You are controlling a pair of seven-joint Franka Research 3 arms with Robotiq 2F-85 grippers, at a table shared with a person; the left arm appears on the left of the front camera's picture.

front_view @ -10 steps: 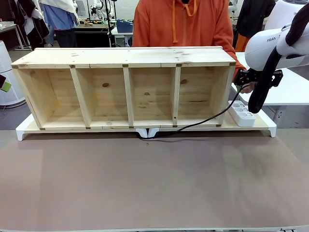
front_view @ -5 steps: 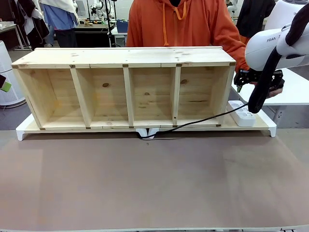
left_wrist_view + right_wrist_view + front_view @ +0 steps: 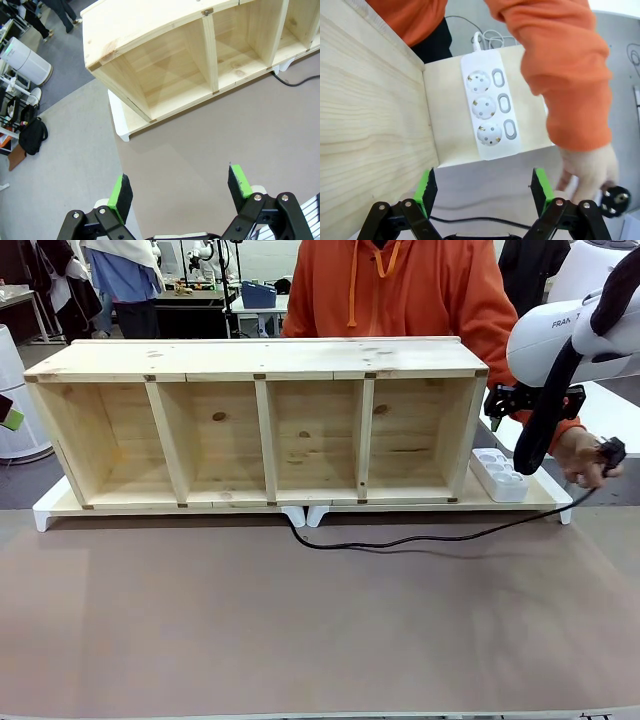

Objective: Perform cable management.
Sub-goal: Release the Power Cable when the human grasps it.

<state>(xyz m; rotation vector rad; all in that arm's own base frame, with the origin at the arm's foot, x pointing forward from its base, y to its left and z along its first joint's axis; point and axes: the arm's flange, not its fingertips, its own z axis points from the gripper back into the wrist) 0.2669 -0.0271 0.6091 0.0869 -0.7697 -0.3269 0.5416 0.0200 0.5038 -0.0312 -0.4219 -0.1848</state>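
Plug in the person's hand, cable strung across our bench.
Our right hand hovers wide and empty just above the power strip, beside the person's sleeve; our left hand gapes wide near the shelf end.

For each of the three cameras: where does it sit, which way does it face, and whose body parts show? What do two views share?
Front view: fixed on the robot's side, facing across the table at the wooden shelf and the person; the right arm and the person's hand holding the plug show.
Left wrist view: above the table, looking down at the shelf's end; its own open left hand shows.
Right wrist view: looking down on the power strip; its own open right hand shows.
Front and right wrist views share the strip, the cable and the person's hand.
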